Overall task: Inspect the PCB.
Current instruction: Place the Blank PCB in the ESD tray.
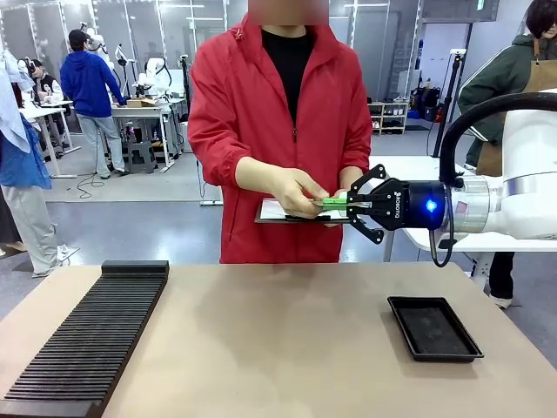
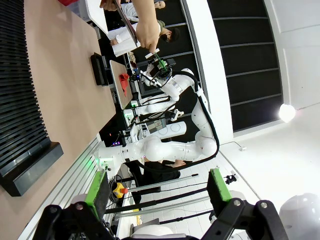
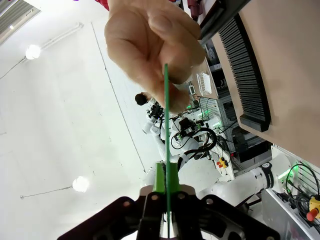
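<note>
The right gripper (image 1: 350, 205) is clamping one end of the PCB (image 1: 333, 202) in mid-air, while the person's hand (image 1: 300, 190) is pinching the other end. The left gripper (image 2: 157, 189) is hanging with jaws apart. Handover is seemingly under way; the inspection itself is looking unfinished.

The middle of the worktop (image 1: 278, 348) is lying bare, leaving a wide lane between the black slotted rack (image 1: 87, 335) filling the near left corner and the black tray (image 1: 433, 327) sitting toward the right edge. Above the far edge, the right arm (image 1: 513, 192) is reaching in from the right, its fingers (image 3: 159, 180) clamping the PCB (image 1: 334, 202) that the person's hand (image 1: 300, 190) is also pinching, crowding that air with the clipboard (image 1: 283, 212) just below.
</note>
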Motion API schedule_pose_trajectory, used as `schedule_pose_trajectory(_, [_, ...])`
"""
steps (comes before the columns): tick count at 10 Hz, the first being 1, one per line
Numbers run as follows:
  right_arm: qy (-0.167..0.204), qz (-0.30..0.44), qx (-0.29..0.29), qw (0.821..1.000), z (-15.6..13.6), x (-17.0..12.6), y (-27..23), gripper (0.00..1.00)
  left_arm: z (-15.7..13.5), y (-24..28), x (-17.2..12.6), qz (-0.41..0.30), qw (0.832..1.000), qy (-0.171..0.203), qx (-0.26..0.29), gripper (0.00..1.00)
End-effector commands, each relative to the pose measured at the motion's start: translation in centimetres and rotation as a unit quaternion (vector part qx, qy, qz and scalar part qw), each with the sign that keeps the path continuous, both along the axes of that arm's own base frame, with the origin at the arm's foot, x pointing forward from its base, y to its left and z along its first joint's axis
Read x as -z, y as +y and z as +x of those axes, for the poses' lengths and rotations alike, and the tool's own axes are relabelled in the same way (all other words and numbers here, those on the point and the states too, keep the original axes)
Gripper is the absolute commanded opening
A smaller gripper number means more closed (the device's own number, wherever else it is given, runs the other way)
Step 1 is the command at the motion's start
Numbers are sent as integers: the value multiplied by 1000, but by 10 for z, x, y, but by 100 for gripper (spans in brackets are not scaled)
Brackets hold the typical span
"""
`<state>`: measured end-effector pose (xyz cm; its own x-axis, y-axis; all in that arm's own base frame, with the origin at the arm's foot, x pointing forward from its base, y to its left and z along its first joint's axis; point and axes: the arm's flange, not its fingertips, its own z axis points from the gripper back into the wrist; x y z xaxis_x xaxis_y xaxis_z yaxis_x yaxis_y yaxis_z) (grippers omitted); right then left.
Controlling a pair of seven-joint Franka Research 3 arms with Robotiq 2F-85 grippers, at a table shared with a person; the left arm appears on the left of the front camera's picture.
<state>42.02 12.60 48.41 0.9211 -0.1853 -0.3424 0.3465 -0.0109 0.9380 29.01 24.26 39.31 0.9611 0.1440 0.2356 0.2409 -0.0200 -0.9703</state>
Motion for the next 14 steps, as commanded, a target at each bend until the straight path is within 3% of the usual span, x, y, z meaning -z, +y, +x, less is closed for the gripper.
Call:
schedule_pose_trajectory(1, [0, -1, 2, 1000, 0, 0, 0, 0, -1, 0, -1, 0, 1000, -1, -1, 100])
schedule_pose_trajectory(14, [0, -1, 2, 1000, 0, 0, 0, 0, -1, 0, -1, 0, 1000, -1, -1, 100])
